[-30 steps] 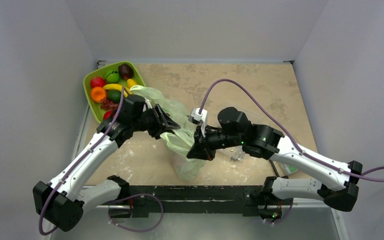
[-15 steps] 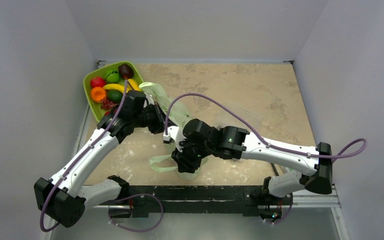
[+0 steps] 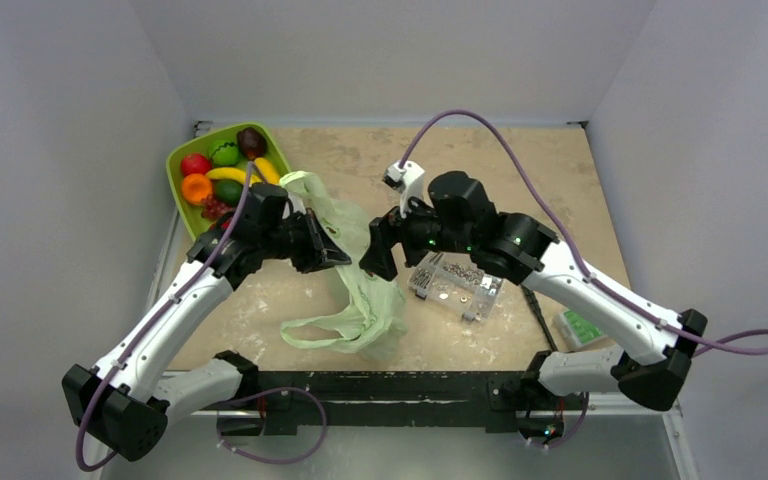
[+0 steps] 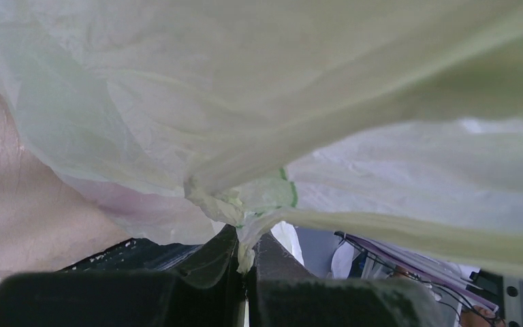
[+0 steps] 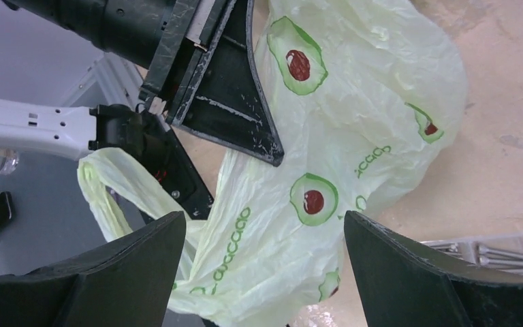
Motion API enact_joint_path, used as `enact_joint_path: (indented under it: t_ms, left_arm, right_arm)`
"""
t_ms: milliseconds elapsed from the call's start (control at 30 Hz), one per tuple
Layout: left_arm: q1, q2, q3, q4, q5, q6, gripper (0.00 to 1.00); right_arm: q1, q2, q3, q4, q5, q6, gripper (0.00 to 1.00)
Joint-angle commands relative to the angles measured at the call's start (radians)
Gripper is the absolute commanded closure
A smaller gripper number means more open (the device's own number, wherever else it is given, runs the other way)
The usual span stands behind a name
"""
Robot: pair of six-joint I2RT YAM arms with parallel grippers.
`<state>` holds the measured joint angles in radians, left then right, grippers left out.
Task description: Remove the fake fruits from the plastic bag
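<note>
The plastic bag (image 3: 365, 300), pale green with avocado prints, hangs from my left gripper (image 3: 338, 254) and trails down onto the table near the front edge. In the left wrist view my left gripper (image 4: 248, 251) is shut on a bunched fold of the plastic bag (image 4: 259, 122). My right gripper (image 3: 374, 260) hovers just right of it, open. In the right wrist view the right gripper (image 5: 262, 228) has its jaws wide apart with the plastic bag (image 5: 327, 163) beyond them, untouched. Several fake fruits (image 3: 222, 165) lie in a green tray. Nothing shows through the bag.
The green tray (image 3: 188, 222) sits at the back left beside my left arm. A clear box of screws (image 3: 455, 286) lies under my right forearm. A small white and green item (image 3: 580, 326) rests at the front right. Walls surround the table.
My right gripper let go of the bag, opened wide and swung from the front edge back to mid-table. The bag's lower part dropped onto the table. The left gripper closed on the bag.
</note>
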<state>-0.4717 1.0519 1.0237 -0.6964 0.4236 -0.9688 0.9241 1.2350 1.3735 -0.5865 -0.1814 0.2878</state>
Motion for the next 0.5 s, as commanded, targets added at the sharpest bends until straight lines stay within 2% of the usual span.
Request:
enact_joint_path:
  t_ms: [0, 167, 300, 467]
  left_arm:
    - [0.005, 0.016, 0.073, -0.024, 0.041, -0.054, 1.00]
    - [0.006, 0.019, 0.101, -0.049, 0.026, -0.073, 1.00]
    - [0.006, 0.023, 0.111, -0.062, 0.030, -0.072, 1.00]
    - [0.005, 0.039, 0.116, -0.060, 0.042, -0.069, 1.00]
  right_arm:
    - [0.012, 0.092, 0.060, 0.003, -0.026, 0.026, 0.14]
    - [0.013, 0.088, -0.014, 0.080, -0.106, 0.051, 0.14]
    - [0.028, 0.103, -0.036, 0.032, -0.141, 0.017, 0.18]
    - [0.054, 0.079, -0.082, 0.071, -0.182, 0.016, 0.18]
